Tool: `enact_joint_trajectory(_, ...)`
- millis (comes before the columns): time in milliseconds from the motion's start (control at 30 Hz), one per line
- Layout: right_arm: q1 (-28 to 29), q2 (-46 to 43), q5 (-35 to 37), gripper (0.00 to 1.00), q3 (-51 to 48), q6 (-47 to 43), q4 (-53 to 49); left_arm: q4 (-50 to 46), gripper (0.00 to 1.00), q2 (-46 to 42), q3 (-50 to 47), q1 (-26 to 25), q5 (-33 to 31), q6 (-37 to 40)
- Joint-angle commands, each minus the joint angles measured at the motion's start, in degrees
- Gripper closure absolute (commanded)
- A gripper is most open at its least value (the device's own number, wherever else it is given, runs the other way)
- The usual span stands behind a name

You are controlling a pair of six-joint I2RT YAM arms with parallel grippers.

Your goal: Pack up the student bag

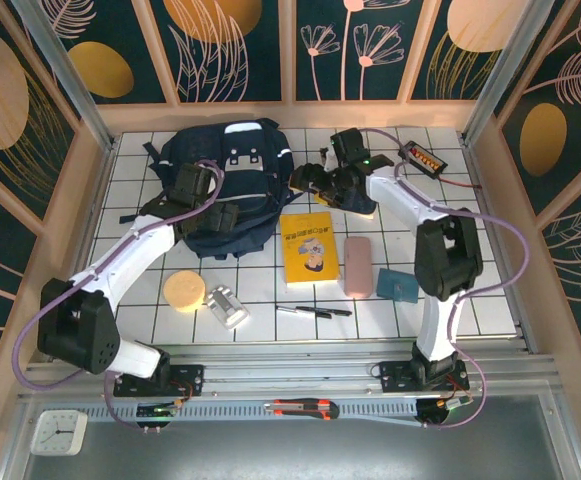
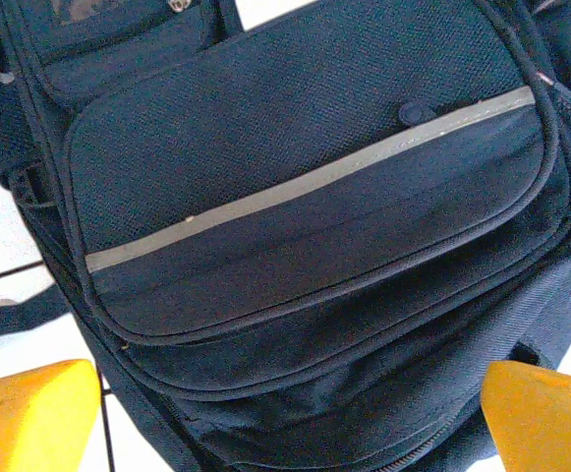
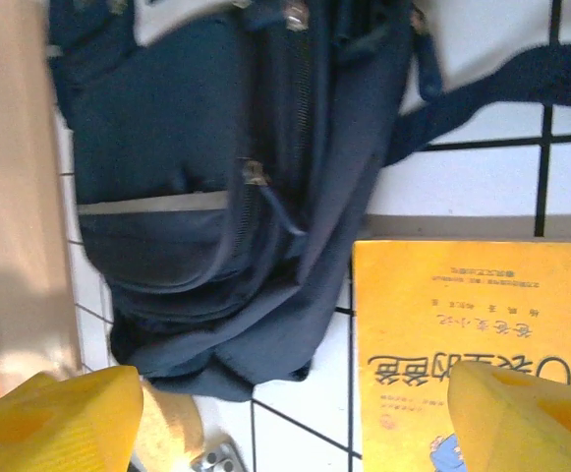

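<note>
White gridded desk (image 1: 260, 288) carries a large dark navy fabric backpack (image 1: 232, 165). We find the left end effector (image 2: 285, 418) released above it, and the right end effector (image 3: 290, 418) released beside it.

**Arm hardware: looks only**

Left arm (image 1: 120, 262) and right arm (image 1: 398, 200) are the same build, with white link shells, black joint housings (image 1: 448, 258) and black wrist ends. Left cable (image 1: 30, 320) and right cable (image 1: 515, 250) are both lilac and run loose outside the shells in wide loops. Base blocks (image 1: 158, 384) are black, with short dark leads beside them. There is a small green light (image 1: 367, 158) on the right wrist. Left fingers (image 2: 31, 418) and right fingers (image 3: 59, 423) are blocky, matte orange-yellow, with edges blurred close to the lens.
</note>
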Motion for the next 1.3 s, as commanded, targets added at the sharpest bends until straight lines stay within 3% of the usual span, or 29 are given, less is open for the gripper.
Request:
enact_joint_trajectory(0,0.0,3.6,-2.1,0.19,2.6,2.4,1.2,-0.3,0.01,0.2,-0.5,0.0,-0.8,0.4)
enact_joint_trajectory(267,0.5,14.0,-5.4,0.30,8.0,3.7,6.0,1.9,0.01,-2.1,-2.9,0.1,1.5,0.2)
enact_joint_trajectory(767,2.1,22.5,-7.7,0.54,13.1,8.9,13.6,3.5,0.05,-1.0,-5.1,-2.6,3.5,5.0)
enact_joint_trajectory(967,2.4,21.7,-7.6,0.74,12.5,9.4,14.3,3.4,0.08,4.8,-2.2,-5.0,5.5,7.7)
enact_joint_trajectory(1133,2.5,19.0,-7.3,1.00,10.7,10.3,15.6,4.2,0.11,8.7,-0.5,-5.3,6.3,7.8)
enact_joint_trajectory(1267,2.4,16.2,-7.4,1.00,9.7,11.6,16.3,4.2,0.13,9.9,0.7,-5.3,4.8,8.0)
